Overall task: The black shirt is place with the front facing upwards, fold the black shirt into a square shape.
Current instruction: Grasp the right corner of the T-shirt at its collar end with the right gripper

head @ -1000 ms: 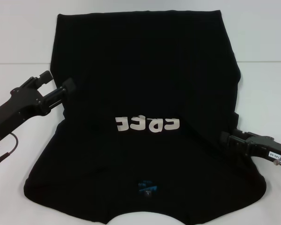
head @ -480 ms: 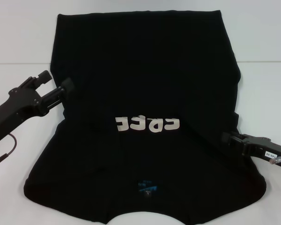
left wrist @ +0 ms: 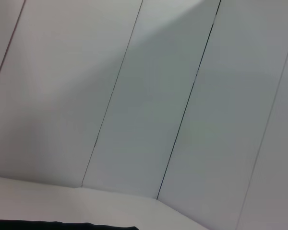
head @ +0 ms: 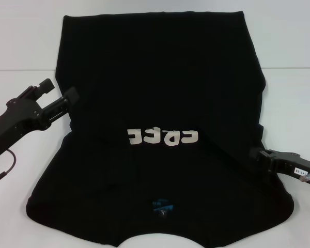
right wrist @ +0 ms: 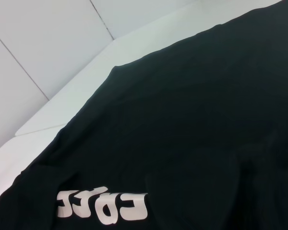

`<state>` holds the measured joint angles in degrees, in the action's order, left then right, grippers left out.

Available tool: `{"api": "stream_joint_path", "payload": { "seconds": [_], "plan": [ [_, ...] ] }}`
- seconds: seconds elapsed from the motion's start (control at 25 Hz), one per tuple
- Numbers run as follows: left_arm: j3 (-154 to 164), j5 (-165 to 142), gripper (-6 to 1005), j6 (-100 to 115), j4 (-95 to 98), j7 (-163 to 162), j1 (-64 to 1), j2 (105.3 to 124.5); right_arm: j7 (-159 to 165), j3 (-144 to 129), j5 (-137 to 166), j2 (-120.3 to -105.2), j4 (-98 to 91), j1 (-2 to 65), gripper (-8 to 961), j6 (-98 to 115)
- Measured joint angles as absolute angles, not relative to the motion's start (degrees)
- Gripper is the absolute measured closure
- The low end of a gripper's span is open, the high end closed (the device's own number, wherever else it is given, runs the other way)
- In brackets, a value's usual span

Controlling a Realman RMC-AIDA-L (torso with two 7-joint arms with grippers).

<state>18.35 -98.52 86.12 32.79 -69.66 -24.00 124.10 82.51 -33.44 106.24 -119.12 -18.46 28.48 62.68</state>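
Observation:
The black shirt lies spread flat on the white table, front up. Its white letters read upside down from the head view, and the blue neck label is at the near edge. My left gripper stands open at the shirt's left edge, one fingertip over the cloth and the other off it. At the shirt's right edge, near the sleeve, is my right gripper. The right wrist view shows the shirt and its letters. A thin strip of the shirt shows in the left wrist view.
The white table surrounds the shirt, with bare strips on both sides. White wall panels rise behind the table. Cables hang from both arms near the table's side edges.
My left gripper has barely moved. My right gripper has nearly closed at the shirt's right edge. The shirt lies as before.

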Motion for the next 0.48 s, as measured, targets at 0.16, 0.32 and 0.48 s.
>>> {"api": "stream_joint_path", "payload": {
  "seconds": [0.16, 0.32, 0.48],
  "plan": [
    [18.35, -98.53, 122, 86.37, 32.79, -69.65, -23.92, 124.10, 82.08, -33.54, 106.17, -119.27, -18.78, 28.38, 946, 64.43],
    [18.37, -98.52, 122, 86.42, 32.79, -69.60, -23.91, 124.10, 80.98, -36.64, 106.39, -119.37, -19.00, 28.87, 946, 67.06],
    [18.37, -98.52, 122, 86.43, 32.79, -69.46, -23.97, 124.10, 80.83, -40.54, 106.40, -119.44, -19.03, 29.67, 947, 66.75]
  ]
}}
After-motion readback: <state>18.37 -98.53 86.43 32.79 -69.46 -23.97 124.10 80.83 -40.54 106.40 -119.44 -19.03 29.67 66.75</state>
